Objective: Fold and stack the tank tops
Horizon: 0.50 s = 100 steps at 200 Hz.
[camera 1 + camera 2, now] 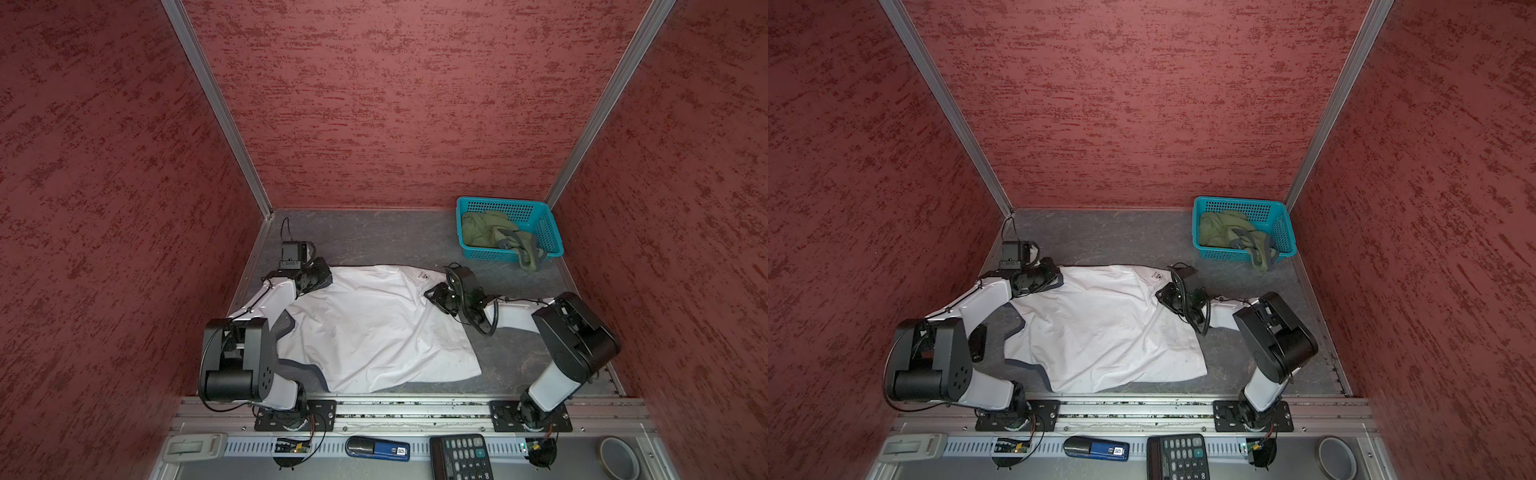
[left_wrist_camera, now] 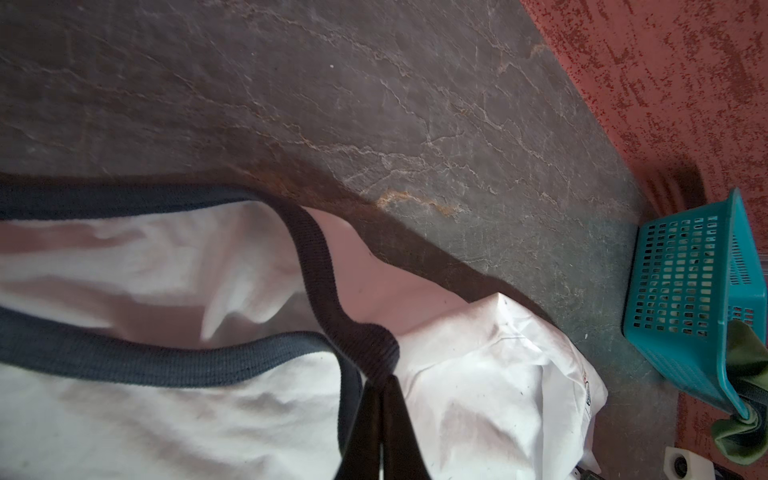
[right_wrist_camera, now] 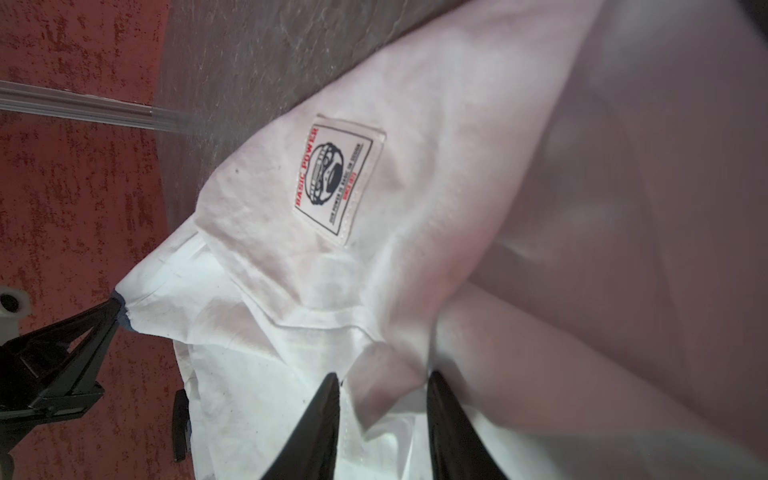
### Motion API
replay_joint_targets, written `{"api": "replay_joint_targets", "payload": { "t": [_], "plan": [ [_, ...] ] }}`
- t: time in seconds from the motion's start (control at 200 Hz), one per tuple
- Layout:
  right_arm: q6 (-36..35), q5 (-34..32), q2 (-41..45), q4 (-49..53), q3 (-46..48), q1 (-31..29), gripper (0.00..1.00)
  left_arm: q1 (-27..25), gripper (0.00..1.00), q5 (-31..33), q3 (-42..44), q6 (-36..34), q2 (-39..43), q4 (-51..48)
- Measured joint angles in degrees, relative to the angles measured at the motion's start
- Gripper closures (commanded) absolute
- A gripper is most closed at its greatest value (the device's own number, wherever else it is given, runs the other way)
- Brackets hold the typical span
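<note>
Currently left gripper (image 2: 381,384) clamped on white tank top (image 1: 374,328) navy trim (image 2: 322,262). Right gripper (image 3: 382,376) half-open astride cloth fold, grip unclear. Likely stretching it flat on table (image 1: 395,241). Green tank top (image 1: 482,232) waits in basket (image 1: 507,209).

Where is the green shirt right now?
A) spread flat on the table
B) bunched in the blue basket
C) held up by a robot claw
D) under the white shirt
B: the olive green tank top lies bunched in the teal basket, one end hanging over its rim.
</note>
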<state>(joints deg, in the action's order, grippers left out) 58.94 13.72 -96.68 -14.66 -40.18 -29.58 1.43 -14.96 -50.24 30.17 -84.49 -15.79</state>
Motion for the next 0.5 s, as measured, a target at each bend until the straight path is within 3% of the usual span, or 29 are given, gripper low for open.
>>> {"api": "replay_joint_targets", "payload": {
  "t": [0.501],
  "plan": [
    [-0.8,0.0,-1.3,-0.5,-3.7,0.0,0.88,-0.1,1.0,0.0,0.0,0.0,0.0,0.0]
  ]
}}
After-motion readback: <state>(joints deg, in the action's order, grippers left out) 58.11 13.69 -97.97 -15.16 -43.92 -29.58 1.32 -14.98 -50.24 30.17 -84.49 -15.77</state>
